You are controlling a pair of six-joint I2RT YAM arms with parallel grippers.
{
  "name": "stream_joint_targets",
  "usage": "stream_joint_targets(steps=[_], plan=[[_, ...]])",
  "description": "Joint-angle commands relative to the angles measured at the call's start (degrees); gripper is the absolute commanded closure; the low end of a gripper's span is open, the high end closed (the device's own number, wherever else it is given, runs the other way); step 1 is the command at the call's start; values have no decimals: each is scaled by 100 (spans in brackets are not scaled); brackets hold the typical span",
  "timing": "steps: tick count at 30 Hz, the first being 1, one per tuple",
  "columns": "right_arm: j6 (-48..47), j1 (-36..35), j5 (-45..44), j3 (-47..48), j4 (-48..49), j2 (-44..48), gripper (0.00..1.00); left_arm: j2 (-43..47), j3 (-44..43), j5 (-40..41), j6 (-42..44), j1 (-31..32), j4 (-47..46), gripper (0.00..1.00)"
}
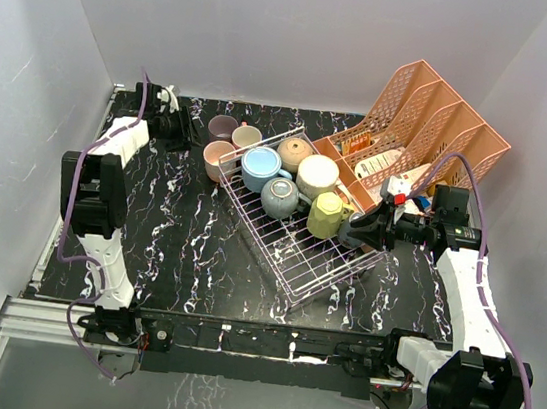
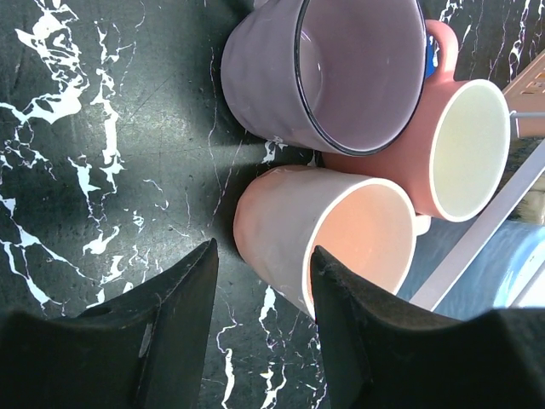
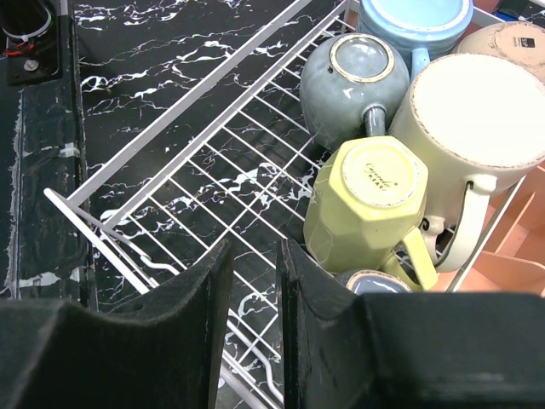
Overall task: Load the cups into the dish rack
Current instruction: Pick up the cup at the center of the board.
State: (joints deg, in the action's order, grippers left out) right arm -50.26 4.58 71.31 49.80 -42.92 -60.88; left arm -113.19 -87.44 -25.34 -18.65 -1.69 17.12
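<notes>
The wire dish rack (image 1: 290, 267) lies slanted mid-table. Upside down in its far end are a light blue cup (image 1: 260, 168), a grey-blue cup (image 1: 279, 197), a tan cup (image 1: 294, 152), a cream cup (image 1: 318, 175) and a yellow cup (image 1: 326, 214). Left of the rack stand a mauve cup (image 2: 341, 68), a pink cup with a pale inside (image 2: 464, 149) and a pink cup (image 2: 324, 230). My left gripper (image 2: 262, 256) is open, its tips at the pink cup's near side. My right gripper (image 3: 255, 256) hangs narrowly open over bare rack wires (image 3: 230, 170), beside the yellow cup (image 3: 366, 204).
A salmon-pink lattice organiser (image 1: 425, 124) holding small items stands behind the rack's right end, close to my right arm. A further small blue-lined cup (image 3: 375, 281) peeks out under my right finger. White walls enclose the table on three sides.
</notes>
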Motion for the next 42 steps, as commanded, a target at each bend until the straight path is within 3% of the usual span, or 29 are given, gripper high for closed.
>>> stream_joint_targets(steps=[1,14,17,22,30,42], plan=[[24,33,58,-23,274,90,70,168,-224,-77,73,128,98,54],[36,26,40,-41,298,102,70,4,-722,1245,838,707,783,56],[34,26,27,-42,301,96,70,-75,-869,1468,1013,831,931,61],[41,26,23,-49,301,90,70,-236,-1068,1591,1184,998,1130,67],[34,28,14,-49,306,94,70,-444,-1302,2176,1517,1182,1407,68],[37,32,0,-49,310,101,70,-538,-1277,2235,1671,1210,1371,69]])
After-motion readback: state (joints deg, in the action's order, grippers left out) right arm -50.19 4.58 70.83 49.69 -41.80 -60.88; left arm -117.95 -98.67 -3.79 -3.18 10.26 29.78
